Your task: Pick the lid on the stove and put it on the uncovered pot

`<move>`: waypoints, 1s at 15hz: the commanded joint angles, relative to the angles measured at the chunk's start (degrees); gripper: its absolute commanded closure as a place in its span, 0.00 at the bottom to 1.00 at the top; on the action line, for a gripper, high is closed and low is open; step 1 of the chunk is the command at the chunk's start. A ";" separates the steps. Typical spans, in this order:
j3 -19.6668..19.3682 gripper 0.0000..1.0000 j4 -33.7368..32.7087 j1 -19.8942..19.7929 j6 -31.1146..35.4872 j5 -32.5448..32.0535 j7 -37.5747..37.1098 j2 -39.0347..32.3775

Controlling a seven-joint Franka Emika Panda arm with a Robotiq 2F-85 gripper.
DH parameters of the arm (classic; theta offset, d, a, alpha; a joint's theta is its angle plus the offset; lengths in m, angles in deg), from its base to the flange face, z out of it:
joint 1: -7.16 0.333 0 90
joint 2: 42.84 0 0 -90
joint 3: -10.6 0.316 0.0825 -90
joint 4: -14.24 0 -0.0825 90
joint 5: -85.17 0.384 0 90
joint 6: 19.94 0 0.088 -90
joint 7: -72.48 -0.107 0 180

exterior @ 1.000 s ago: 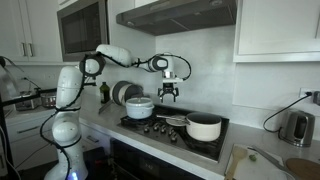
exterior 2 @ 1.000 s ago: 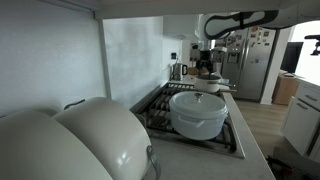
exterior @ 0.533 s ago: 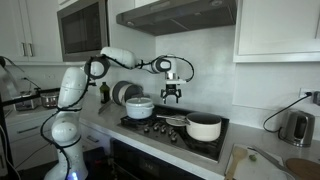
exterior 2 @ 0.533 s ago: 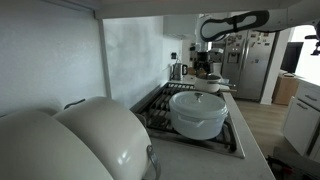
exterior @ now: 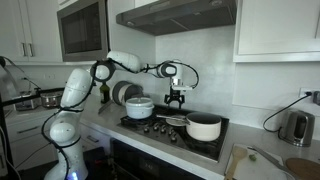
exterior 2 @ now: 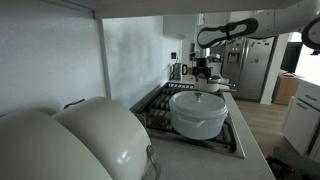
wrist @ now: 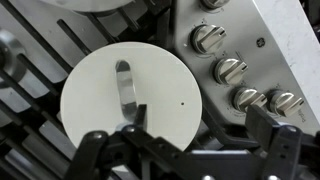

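We list the lid [wrist: 125, 100]: round, pale and flat, with a slim strip handle at its centre and one tiny dark hole. It lies on the stove [wrist: 35, 55] grates just beside the knobs [wrist: 229, 70], whose panel mark reads GE. The gripper [wrist: 190, 152] hangs above the lid with jaws parted and empty, now lower and nearer the uncovered pot [exterior: 204, 127] than a second ago.

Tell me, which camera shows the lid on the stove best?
The wrist view: the lid shows large from straight above, handle included. The exterior views are too far off; at most a small pale oval of it shows.
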 commanded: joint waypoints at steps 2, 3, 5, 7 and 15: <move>1.94 0.00 -7.71 -2.18 -5.75 1.40 7.46 -4.85; 2.25 0.00 -8.53 -2.32 -6.85 1.34 8.80 -5.37; 2.99 0.00 -9.52 -2.37 -7.84 1.24 12.05 -6.27; 3.58 0.00 -10.07 -2.34 -8.65 1.34 14.95 -6.96; 4.57 0.00 -9.11 -2.59 -5.96 2.22 22.38 -8.95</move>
